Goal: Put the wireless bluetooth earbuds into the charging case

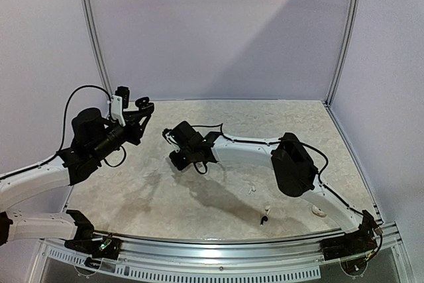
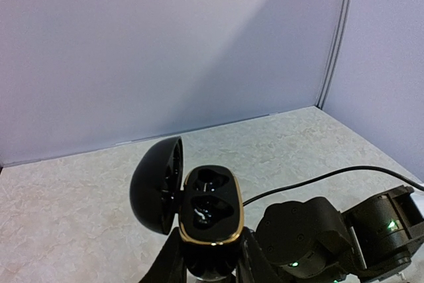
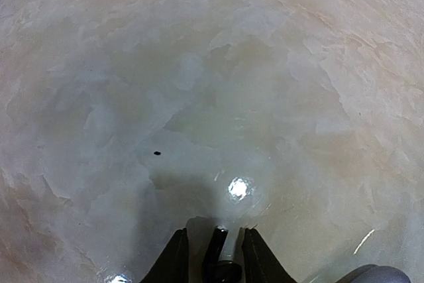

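Left gripper (image 2: 213, 235) is clamped on one black charging case (image 2: 212, 211) with a gold rim. I see it held up off the table (image 1: 165, 197), at about 10 o'clock from the table's middle in the overhead view. The lid (image 2: 156, 187) is swung open on the case's 9 o'clock side. I count two wells in the case. Both look dark, and I cannot tell whether either is filled. Right gripper (image 3: 215, 233) hangs low over the table at about 9 o'clock from the middle, pointing down. Its fingers stand a little apart with one dark-and-pale earbud (image 3: 222, 253) between them. I cannot tell whether the pads actually pinch it. I count three loose earbuds on the table, all in the 4 to 5 o'clock sector. The first white earbud (image 1: 252, 189) is nearest the middle. The second white earbud (image 1: 267, 209) is just beside one black earbud (image 1: 263, 219). A white charging case is farthest out, beside the right arm (image 1: 291, 164). One dark speck (image 3: 158, 152) lies on the table at 11 o'clock from the right fingers.
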Motion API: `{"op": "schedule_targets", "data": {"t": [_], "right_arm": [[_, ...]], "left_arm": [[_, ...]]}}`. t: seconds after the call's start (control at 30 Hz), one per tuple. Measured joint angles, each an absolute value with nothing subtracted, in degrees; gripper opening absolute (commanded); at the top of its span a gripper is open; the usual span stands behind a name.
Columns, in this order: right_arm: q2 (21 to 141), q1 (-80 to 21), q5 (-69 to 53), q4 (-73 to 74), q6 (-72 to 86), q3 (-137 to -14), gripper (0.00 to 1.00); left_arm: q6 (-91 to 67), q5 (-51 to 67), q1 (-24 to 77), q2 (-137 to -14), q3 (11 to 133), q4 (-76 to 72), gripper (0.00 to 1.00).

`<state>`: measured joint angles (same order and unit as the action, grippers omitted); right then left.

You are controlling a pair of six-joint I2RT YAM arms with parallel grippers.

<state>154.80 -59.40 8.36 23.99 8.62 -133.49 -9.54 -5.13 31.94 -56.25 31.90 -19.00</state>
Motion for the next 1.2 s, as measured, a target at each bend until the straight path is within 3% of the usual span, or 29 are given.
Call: {"op": "schedule_targets", "data": {"t": [0.33, 0.67, 0.93, 1.2], "right_arm": [[154.21, -59.61, 6.42, 22.72, 7.14, -131.90, 0.13], [145.34, -61.25, -3.05, 24.60, -3.84, -118.69, 0.08], [134.96, -64.36, -8.23, 28.53, -14.72, -103.74, 0.09], [123.90, -68.14, -9.54, 32.60, -23.62, -88.38, 0.17]], "left_arm": [[-9.41, -5.17, 31.94, -55.09, 31.90, -18.63, 0.00], [-8.58, -5.19, 31.92, -54.85, 31.83, -18.76, 0.00], [-8.29, -5.26, 31.92, -54.26, 30.89, -18.98, 0.00], [-8.19, -5.17, 31.92, -54.26, 30.89, -19.40, 0.00]]}}
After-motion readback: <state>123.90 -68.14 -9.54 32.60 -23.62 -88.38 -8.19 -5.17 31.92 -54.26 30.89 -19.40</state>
